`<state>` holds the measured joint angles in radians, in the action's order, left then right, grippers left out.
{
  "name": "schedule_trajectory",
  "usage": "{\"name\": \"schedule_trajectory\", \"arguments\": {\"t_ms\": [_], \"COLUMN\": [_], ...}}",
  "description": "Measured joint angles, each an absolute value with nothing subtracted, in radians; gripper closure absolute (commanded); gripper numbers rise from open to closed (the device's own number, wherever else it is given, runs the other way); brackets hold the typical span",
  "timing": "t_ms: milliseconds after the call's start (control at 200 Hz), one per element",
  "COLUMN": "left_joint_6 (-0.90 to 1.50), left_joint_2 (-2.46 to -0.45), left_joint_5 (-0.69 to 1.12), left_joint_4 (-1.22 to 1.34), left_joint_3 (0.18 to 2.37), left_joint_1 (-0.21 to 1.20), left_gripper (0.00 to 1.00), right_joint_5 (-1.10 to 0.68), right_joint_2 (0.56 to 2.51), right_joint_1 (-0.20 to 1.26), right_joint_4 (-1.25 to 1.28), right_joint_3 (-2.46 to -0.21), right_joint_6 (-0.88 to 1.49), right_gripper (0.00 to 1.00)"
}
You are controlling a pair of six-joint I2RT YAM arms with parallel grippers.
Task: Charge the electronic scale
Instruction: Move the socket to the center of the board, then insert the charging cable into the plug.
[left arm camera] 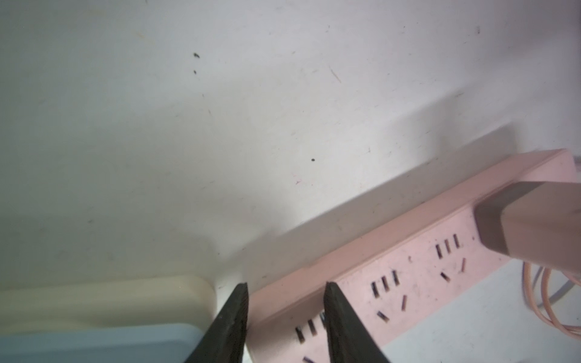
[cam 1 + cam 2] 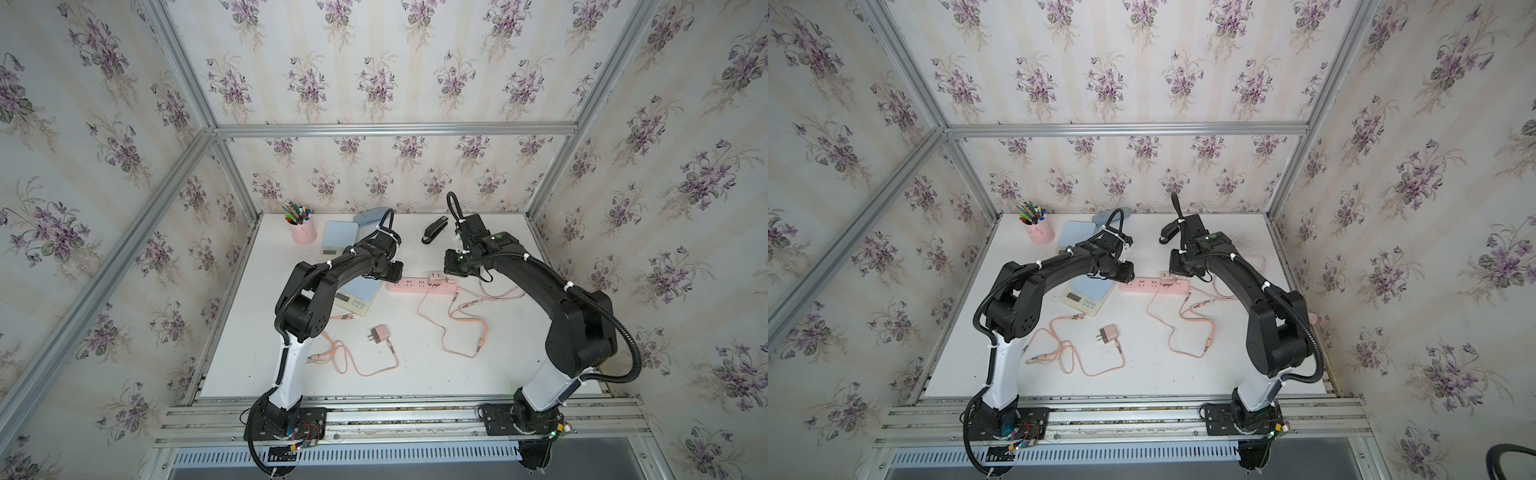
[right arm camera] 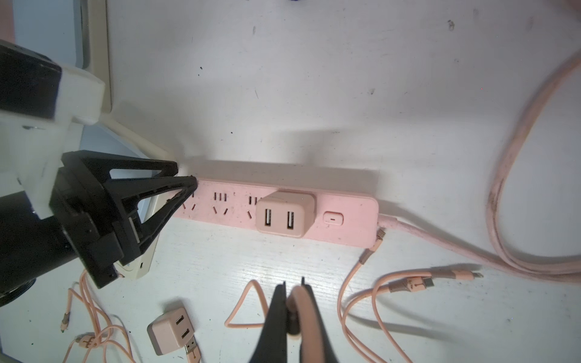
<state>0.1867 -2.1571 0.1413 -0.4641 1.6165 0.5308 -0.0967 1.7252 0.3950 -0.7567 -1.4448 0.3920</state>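
The cream plastic electronic scale (image 2: 357, 301) with its pale-blue weighing plate lies flat on the white tabletop (image 2: 498, 365). In both top views it sits partly under the left arm, its corner just beside one end of the long pink plastic power strip (image 2: 409, 286). A pink two-port USB charger block (image 3: 284, 217) stands plugged into the strip, near the strip's switch.

The left gripper (image 1: 286, 314) is down at the strip's scale-side end. Its black fingers (image 1: 232, 320) stand apart, one in the gap between scale and strip, the other over the strip's top face. Whether they press on the strip cannot be told.

The right gripper (image 3: 292, 284) hangs in front of the strip, roughly opposite the plugged block, its jaws pressed together on a pink braided cable (image 3: 298, 301). The cable bends out into a loop beside them.

Nearer the table's front edge a loose pink charger block (image 2: 379, 333) lies on its side with a cable plugged in, and further pink cables (image 2: 465, 332) sprawl across the tabletop.
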Motion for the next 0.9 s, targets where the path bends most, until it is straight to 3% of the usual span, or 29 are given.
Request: {"name": "schedule_trajectory", "arguments": {"t_ms": [205,420,525,709,779,899], "left_joint_6": [0.193,0.201,0.208,0.167,0.132,0.085], "left_joint_2": [-2.132,-2.095,-2.054,-1.902,-1.848,-1.819], "left_joint_5": [0.141,0.145,0.159,0.266,0.321,0.440], "left_joint_4": [-0.429,-0.355,-0.303,-0.043,0.094,0.265], "left_joint_3": [1.568,1.495,1.430,1.210,1.131,1.106], "left_joint_1": [0.531,0.531,0.530,0.531,0.531,0.531], "left_gripper": [0.58,0.58,0.51,0.46,0.38,0.39], "right_joint_5": [-0.039,0.016,0.010,-0.067,-0.120,-0.215], "right_joint_2": [1.759,1.706,1.659,1.565,1.539,1.520], "right_joint_1": [0.432,0.461,0.468,0.464,0.460,0.443], "right_joint_4": [-0.754,-0.600,-0.505,-0.377,-0.344,-0.313], "right_joint_3": [-1.475,-1.357,-1.293,-1.209,-1.192,-1.171], "right_joint_6": [0.381,0.391,0.401,0.408,0.406,0.398], "right_gripper": [1.00,1.00,1.00,1.00,1.00,1.00]}}
